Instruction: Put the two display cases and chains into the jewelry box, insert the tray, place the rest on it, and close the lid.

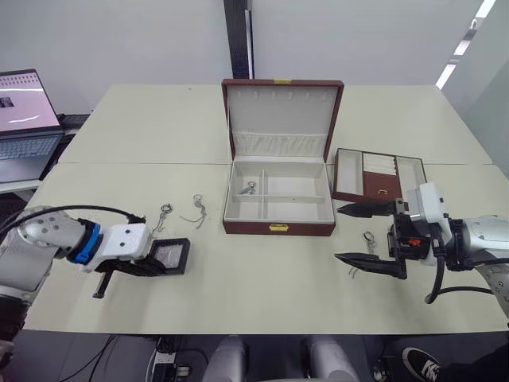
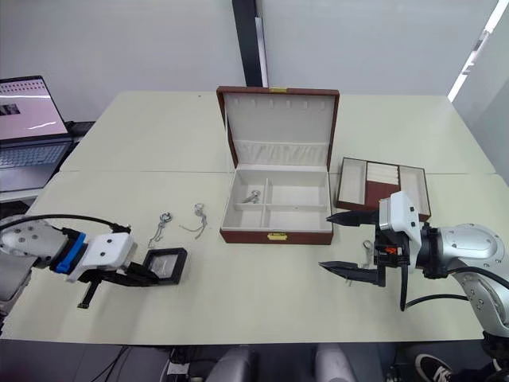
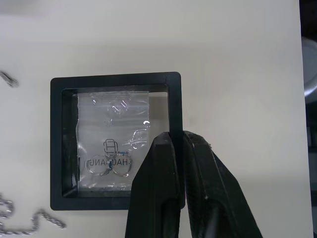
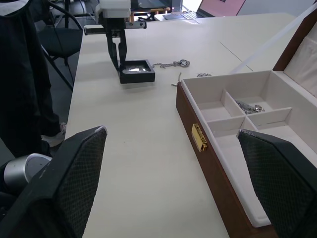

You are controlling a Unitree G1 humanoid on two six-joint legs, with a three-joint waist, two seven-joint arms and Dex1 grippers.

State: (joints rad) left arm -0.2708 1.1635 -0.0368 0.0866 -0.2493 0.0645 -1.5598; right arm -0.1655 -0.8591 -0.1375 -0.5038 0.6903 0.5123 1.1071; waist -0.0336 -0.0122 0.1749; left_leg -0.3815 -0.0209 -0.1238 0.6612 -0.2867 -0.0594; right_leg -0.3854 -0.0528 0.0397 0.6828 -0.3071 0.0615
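At the far left a laptop (image 1: 28, 119) sits open beside the counter (image 1: 238, 278). The left gripper (image 3: 179, 148) has its jaws clenched on the frame edge of a display case (image 1: 169, 256), which is held just off the counter; only one case is visible, and I cannot tell where the second is. Just beyond it, two chains (image 1: 165, 213) lie loose on the counter, well apart from the jewelry box (image 1: 278, 203). The box stands open at centre with its lid (image 1: 280, 111) upright; one small silvery piece (image 1: 250, 188) rests in its rear left compartment, the other compartments looking bare. To the right of the box the tray (image 1: 380, 177) sits on the counter, not yet inserted. In front of it the right gripper (image 1: 367, 235) hovers with jaws spread wide and holding nothing, a further chain (image 1: 369, 239) lying on the counter between its fingers. My judgement is that the task is barely begun: the case and chains still have to go in, then the tray, the remaining pieces and the lid.
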